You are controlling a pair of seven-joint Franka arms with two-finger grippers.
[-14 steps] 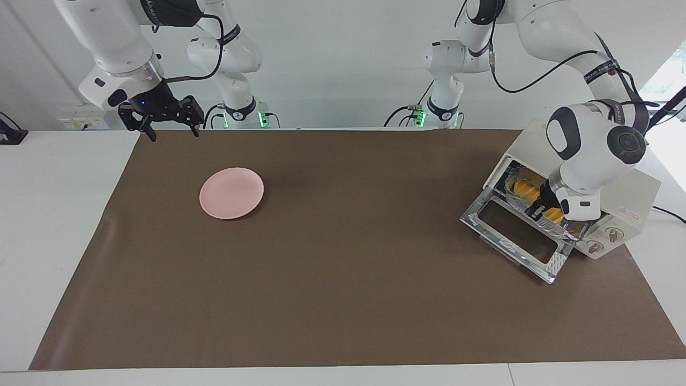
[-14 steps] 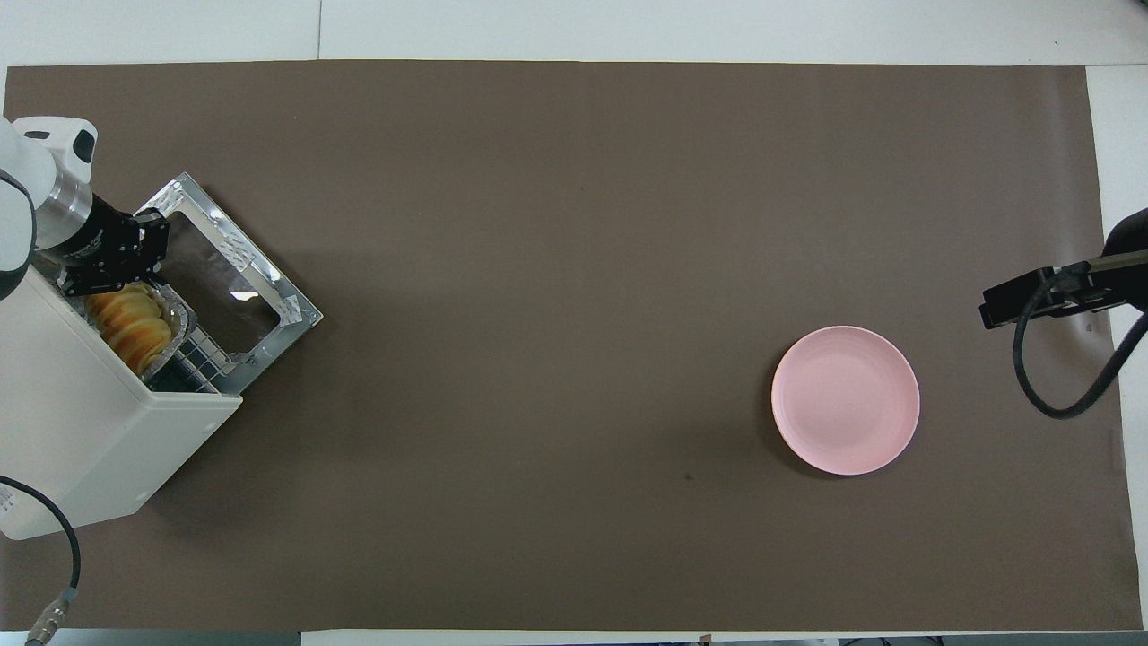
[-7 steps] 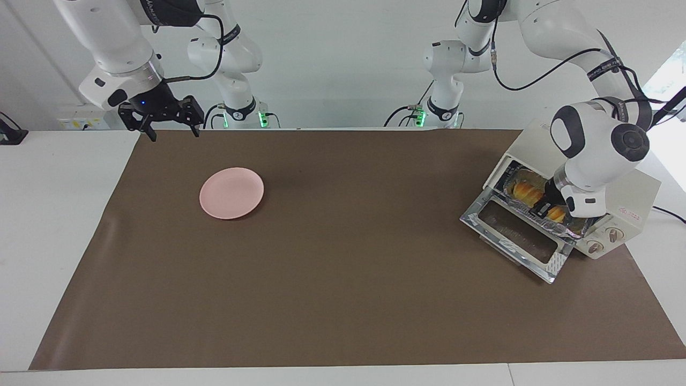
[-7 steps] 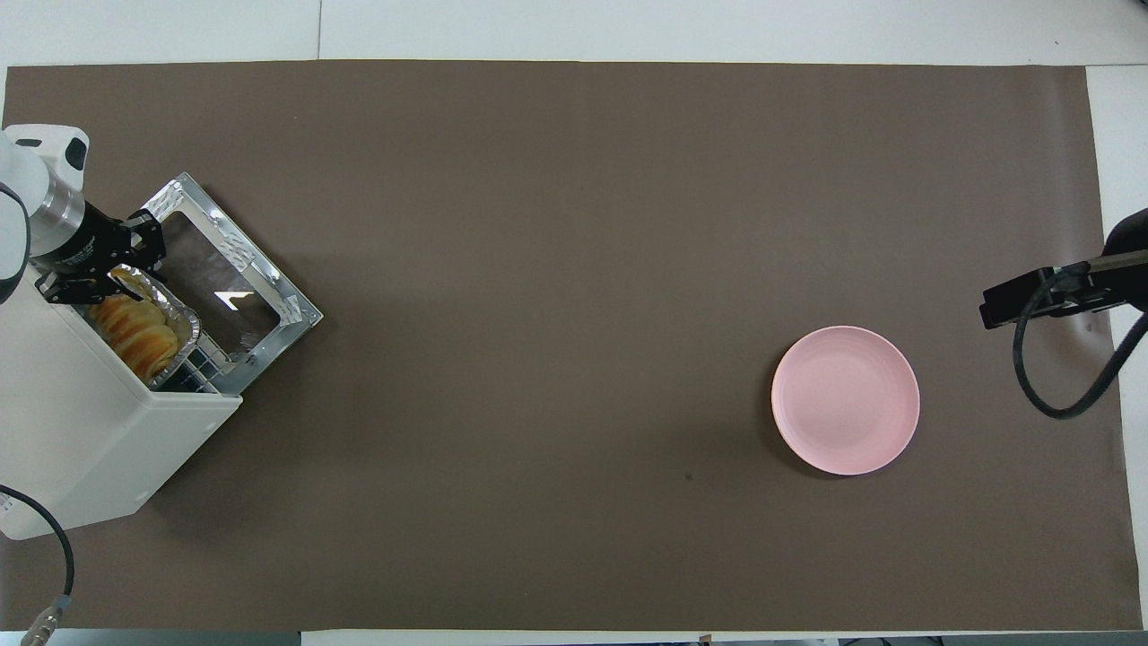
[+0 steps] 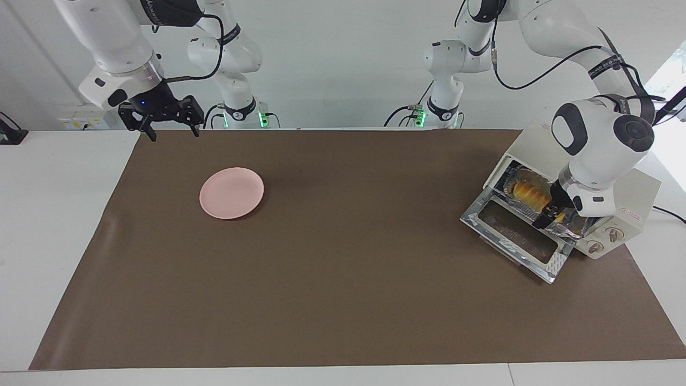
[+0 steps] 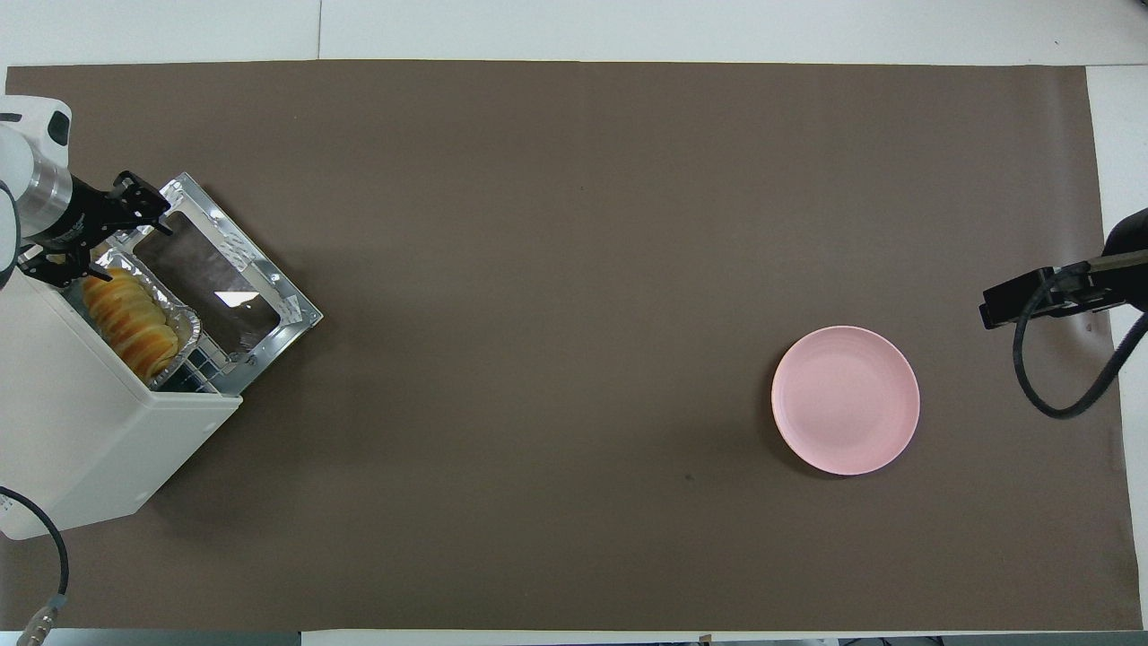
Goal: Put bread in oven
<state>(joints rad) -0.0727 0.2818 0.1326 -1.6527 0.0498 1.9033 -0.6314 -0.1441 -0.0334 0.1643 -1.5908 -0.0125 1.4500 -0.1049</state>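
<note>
Resting in the oven, bread lies beneath spread left jaws.

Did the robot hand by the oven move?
Yes. The left gripper slid off the bread, toward the oven door's end farther from the robots.

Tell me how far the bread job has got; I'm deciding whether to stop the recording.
Done: the bread lies in its foil tray inside the oven. In hand: the left gripper, open, hangs at the oven mouth, holding nothing. Left: the oven door is down. The right gripper waits open over the table's edge.
</note>
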